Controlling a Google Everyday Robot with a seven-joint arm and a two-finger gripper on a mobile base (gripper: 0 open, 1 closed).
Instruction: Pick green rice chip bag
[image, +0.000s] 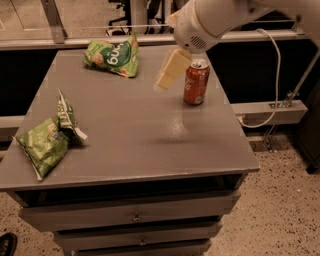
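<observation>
The green rice chip bag (113, 57), bright green with white lettering, lies at the far left of the grey table (130, 125). My gripper (170, 71) hangs from the white arm above the table's far middle, to the right of the bag and just left of a red soda can (195, 83). It is apart from the bag, and nothing shows in it.
A paler mottled green bag (49, 140) with a white-striped twisted end lies at the table's near left edge. Drawers sit under the tabletop. A white cable (272, 75) loops down from the rail behind the table at the right, above a low ledge.
</observation>
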